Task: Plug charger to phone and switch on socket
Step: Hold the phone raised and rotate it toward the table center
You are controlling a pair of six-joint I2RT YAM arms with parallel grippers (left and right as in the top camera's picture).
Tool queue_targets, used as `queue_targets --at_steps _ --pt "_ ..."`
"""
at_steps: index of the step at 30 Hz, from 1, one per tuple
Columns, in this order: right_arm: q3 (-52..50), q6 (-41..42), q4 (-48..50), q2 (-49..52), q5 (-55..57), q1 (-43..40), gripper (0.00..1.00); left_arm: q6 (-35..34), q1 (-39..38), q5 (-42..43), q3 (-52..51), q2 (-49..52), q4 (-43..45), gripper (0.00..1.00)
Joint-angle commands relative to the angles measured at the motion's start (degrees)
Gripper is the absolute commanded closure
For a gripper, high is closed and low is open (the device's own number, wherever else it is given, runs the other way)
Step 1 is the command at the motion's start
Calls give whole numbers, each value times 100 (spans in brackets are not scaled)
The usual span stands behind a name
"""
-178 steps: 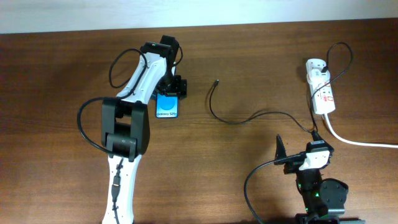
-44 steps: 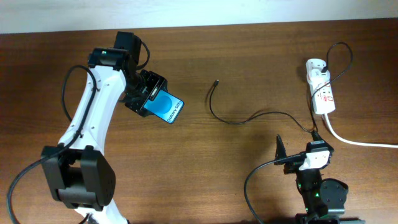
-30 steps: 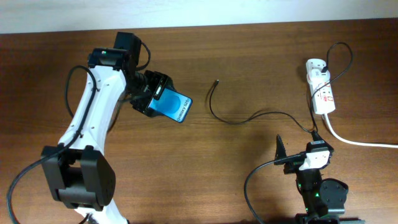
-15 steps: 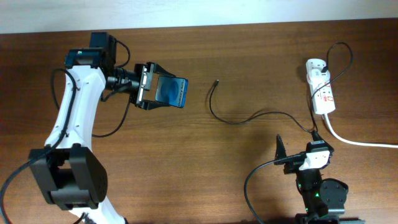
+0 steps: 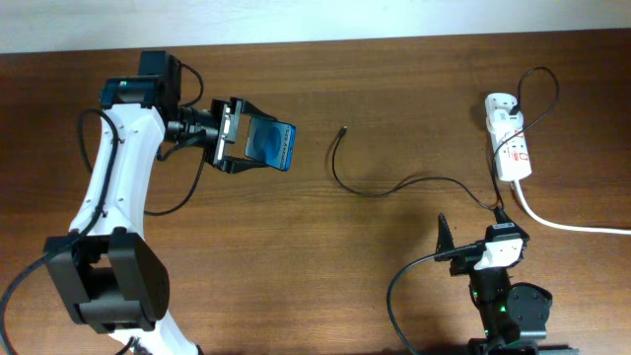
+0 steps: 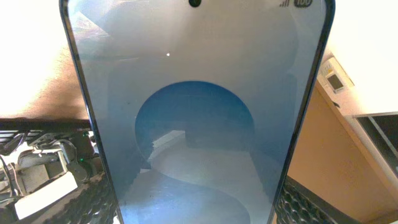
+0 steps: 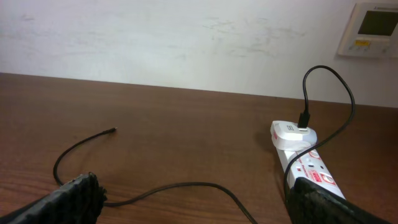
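My left gripper [image 5: 237, 136] is shut on the phone [image 5: 270, 144] and holds it lifted above the table, blue screen tilted, at the upper left. In the left wrist view the phone [image 6: 198, 112] fills the frame between the fingers. The charger [image 5: 394, 185], a thin black cable, lies on the table with its plug tip [image 5: 342, 128] right of the phone; it also shows in the right wrist view [image 7: 180, 186]. The socket [image 5: 508, 143] lies at the far right, seen in the right wrist view [image 7: 308, 163] too. My right gripper [image 5: 473, 247] is open and empty near the front edge.
A thick white cord [image 5: 572, 225] runs from the socket off the right edge. A white adapter [image 7: 292, 134] sits plugged in the socket's far end. A white wall borders the table's far edge.
My left arm lifted the phone off the table and turned it on edge; in the last half second it barely moved. The right arm and cable stayed still.
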Motion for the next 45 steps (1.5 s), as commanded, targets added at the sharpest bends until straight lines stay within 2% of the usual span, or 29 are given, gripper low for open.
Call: queue_targets --at_steps 1,28,31,36,39,45 --pt "-31 42 -28 -44 11 46 2 98 42 212 0 -234 -2 100" --pt "-31 42 -28 -44 11 46 2 72 42 232 0 -221 52 100" --pt "-31 42 -28 -44 11 46 2 -345 42 236 0 -205 57 100" --pt "-31 42 -28 -44 11 46 2 -358 42 238 0 -205 52 100" --pt "-31 42 -28 -44 11 46 2 -352 35 603 0 -205 26 100" --pt "-31 42 -31 -44 11 46 2 -291 35 525 0 -205 -9 100"
